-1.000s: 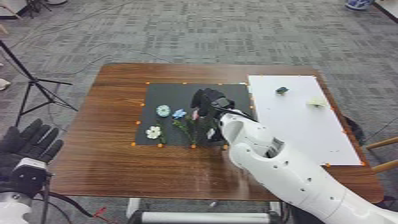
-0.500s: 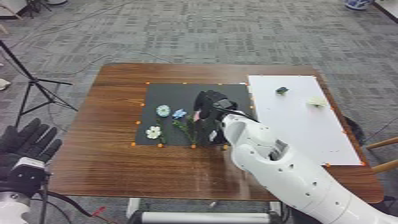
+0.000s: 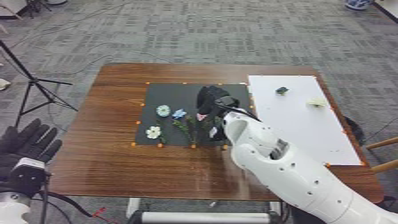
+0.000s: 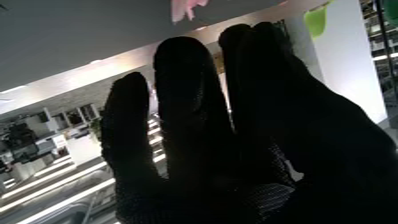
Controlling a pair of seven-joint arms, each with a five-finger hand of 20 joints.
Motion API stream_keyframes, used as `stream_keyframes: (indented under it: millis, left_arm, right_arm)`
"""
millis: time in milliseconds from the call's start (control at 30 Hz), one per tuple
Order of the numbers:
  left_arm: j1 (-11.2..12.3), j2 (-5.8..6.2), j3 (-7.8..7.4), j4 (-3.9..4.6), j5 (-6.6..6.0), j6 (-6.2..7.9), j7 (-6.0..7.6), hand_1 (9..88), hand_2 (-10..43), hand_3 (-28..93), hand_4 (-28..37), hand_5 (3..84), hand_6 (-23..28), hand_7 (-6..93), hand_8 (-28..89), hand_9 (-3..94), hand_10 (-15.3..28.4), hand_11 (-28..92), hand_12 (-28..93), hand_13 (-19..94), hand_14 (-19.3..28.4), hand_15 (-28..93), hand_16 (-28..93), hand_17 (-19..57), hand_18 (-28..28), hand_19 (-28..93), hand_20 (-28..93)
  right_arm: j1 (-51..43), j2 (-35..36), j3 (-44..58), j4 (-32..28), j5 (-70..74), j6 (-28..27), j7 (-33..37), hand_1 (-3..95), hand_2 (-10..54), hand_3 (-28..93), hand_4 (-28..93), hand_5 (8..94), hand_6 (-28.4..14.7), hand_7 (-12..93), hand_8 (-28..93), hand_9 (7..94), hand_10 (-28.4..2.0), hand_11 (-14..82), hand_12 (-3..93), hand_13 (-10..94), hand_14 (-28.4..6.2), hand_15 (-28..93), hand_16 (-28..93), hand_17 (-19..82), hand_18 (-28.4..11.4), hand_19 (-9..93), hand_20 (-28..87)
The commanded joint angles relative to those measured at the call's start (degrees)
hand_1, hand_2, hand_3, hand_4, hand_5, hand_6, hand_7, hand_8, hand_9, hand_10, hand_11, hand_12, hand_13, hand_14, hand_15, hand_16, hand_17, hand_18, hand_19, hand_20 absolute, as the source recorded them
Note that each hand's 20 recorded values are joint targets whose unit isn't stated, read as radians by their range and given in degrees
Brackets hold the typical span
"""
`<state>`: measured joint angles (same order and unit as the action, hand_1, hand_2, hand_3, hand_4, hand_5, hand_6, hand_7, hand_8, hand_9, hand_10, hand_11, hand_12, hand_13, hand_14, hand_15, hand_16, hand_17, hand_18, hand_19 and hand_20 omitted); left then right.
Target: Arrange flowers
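Observation:
My right hand (image 3: pixel 210 98) is over the right part of the black mat (image 3: pixel 164 93), its fingers extended, close to a pink flower (image 3: pixel 202 117). To the left on the mat lie a pale blue round flower (image 3: pixel 163 110), a blue flower (image 3: pixel 179 114) and a white flower (image 3: pixel 154 132), with green stems. In the right wrist view the glove of the right hand (image 4: pixel 191 100) has straight fingers; pink petals (image 4: pixel 187 7) are beyond their tips. My left hand (image 3: pixel 28 145) is spread open off the table's left edge.
A white sheet (image 3: pixel 306 132) on the right of the brown table (image 3: pixel 115 165) bears a white flower (image 3: pixel 315 102) and a small dark green item (image 3: pixel 282 90). Orange markers line the mat. A tripod (image 3: pixel 34 80) stands left of the table.
My right hand has shifted slightly toward the far side and to the right, and more of the pink flower shows beside it. The left hand has stayed still.

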<state>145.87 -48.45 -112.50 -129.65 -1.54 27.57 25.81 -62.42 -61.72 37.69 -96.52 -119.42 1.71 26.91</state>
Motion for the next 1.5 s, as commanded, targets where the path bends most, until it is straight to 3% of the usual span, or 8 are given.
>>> stream_keyframes:
  millis: [33, 200, 367, 800, 900, 1033, 1233, 1500]
  left_arm:
    - [0.16, -0.58, 0.80, -0.55, -0.03, 0.18, 0.94, 27.2, 17.2, 72, -28.2, 40.1, 9.2, 12.1, -8, 33.0, 13.9, 19, 12, 25, 13.5, 32, -3, -2.0, 12.4, 25, 13]
    - [1.55, -0.23, 0.28, -0.89, -1.03, 0.26, 2.37, 27.1, 17.2, 72, -28.2, 40.0, 9.1, 12.1, -8, 33.0, 13.8, 19, 12, 25, 13.5, 32, -3, -2.0, 12.4, 25, 13]
    - [1.56, -0.17, -0.21, -0.94, -0.61, 0.28, 1.71, 27.1, 17.2, 72, -28.2, 39.9, 9.1, 12.2, -8, 32.9, 13.8, 19, 12, 25, 13.3, 32, -3, -2.0, 12.4, 25, 13]
    - [2.05, 0.28, -1.02, -0.68, -1.17, 0.35, 2.19, 27.1, 17.2, 72, -28.2, 39.9, 9.1, 12.1, -8, 32.9, 13.8, 19, 12, 25, 13.4, 32, -3, -2.0, 12.4, 25, 13]
    - [2.26, 0.31, -1.50, -0.90, -0.52, 0.20, 1.69, 27.2, 17.2, 72, -28.2, 39.9, 9.0, 12.2, -8, 32.9, 13.9, 19, 12, 25, 13.4, 32, -3, -2.0, 12.4, 25, 13]
    - [3.39, 0.32, -2.18, -1.30, -0.43, -0.43, 2.58, 27.2, 17.1, 72, -28.2, 39.9, 9.0, 12.1, -8, 32.9, 13.8, 19, 12, 25, 13.4, 32, -3, -2.0, 12.4, 25, 13]
    - [2.36, 0.33, -2.31, -1.25, 0.00, -0.72, 2.81, 27.2, 17.1, 72, -28.2, 39.9, 8.6, 12.2, -8, 32.9, 13.5, 19, 12, 25, 13.5, 32, -3, -2.0, 12.4, 25, 13]
    - [0.26, 3.08, -3.35, -0.48, 0.08, -1.20, 2.91, 25.8, 17.8, 71, -28.2, 40.0, 8.6, 12.1, -8, 32.9, 13.4, 19, 12, 25, 13.5, 31, -3, -1.9, 12.3, 25, 12]
  right_arm:
    - [1.53, 0.68, 2.62, 1.00, -2.70, 2.94, 1.28, 54.5, -9.5, 74, -28, 61.4, -3.0, 21, -13, 59.2, -15.5, 14.3, 14.6, 63, -8.1, 58, 37, 32, -24.4, 81, 39]
    - [2.91, 1.08, 7.36, 3.52, -2.35, -0.17, 4.56, 51.7, -9.5, 76, -28, 57.2, -4.6, 18, -13, 56.0, -16.7, 13.8, 14.6, 61, -9.3, 59, 35, 31, -24.6, 81, 38]
    - [5.33, 1.51, 10.02, 7.02, -5.66, -6.51, 8.86, 50.3, -9.5, 77, -28, 51.5, -6.8, 16, -11, 50.5, -18.0, 12.8, 14.2, 58, -11.0, 59, 31, 30, -24.9, 80, 36]
    - [4.88, 12.82, 10.49, 9.30, -8.82, -7.55, 6.94, 54.7, -9.5, 75, -28, 48.6, -6.2, 14, -11, 46.5, -16.4, 12.1, 12.3, 57, -10.8, 59, 31, 29, -25.1, 80, 33]
    - [4.58, 15.90, 12.50, 9.73, -7.12, -7.95, 7.30, 53.6, -9.5, 75, -28, 48.3, -5.9, 14, -11, 45.9, -15.8, 11.8, 12.0, 57, -11.2, 59, 31, 29, -25.0, 80, 33]
    - [5.15, 19.74, 14.43, 11.28, -3.03, -10.06, 2.11, 51.1, -9.5, 77, -28, 47.0, -5.5, 14, -11, 45.4, -15.2, 11.8, 11.9, 56, -11.5, 59, 30, 27, -24.4, 79, 33]
    - [5.23, 21.47, 15.15, 13.69, -1.49, -7.52, 2.91, 51.9, -9.5, 77, -28, 44.8, -4.6, 15, -12, 44.2, -13.6, 11.8, 12.0, 54, -11.1, 58, 28, 25, -23.4, 76, 32]
    - [4.05, 20.71, 16.79, 15.13, -2.97, -11.96, 5.59, 50.6, -9.5, 79, -28, 43.7, -4.3, 16, -12, 43.6, -13.5, 11.4, 11.7, 53, -10.9, 52, 26, 25, -22.9, 72, 31]
